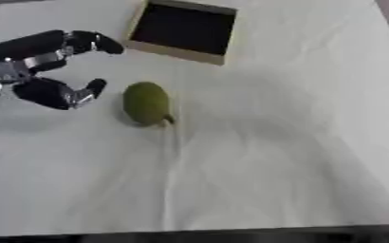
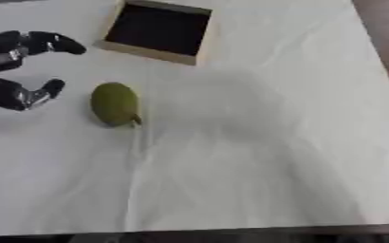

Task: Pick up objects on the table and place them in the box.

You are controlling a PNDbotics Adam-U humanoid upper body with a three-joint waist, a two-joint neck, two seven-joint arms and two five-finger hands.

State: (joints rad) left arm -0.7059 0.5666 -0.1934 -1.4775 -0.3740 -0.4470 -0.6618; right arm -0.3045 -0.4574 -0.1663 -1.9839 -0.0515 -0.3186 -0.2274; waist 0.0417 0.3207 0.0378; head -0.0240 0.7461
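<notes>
A green pear-shaped fruit (image 1: 147,103) with a short stem lies on the white cloth left of centre. My left hand (image 1: 41,71) hovers just to its left, open, with fingers (image 1: 90,42) spread above and the thumb (image 1: 91,88) below, a small gap away from the fruit. It holds nothing. The box (image 1: 184,31), wooden-rimmed with a dark inside, sits at the far edge beyond the fruit, and nothing shows inside it. My right hand is out of view.
The white cloth (image 1: 273,156) covers the table, with soft creases running toward the front edge. The table's right edge shows in the right eye view (image 2: 380,52), with darker floor beyond it.
</notes>
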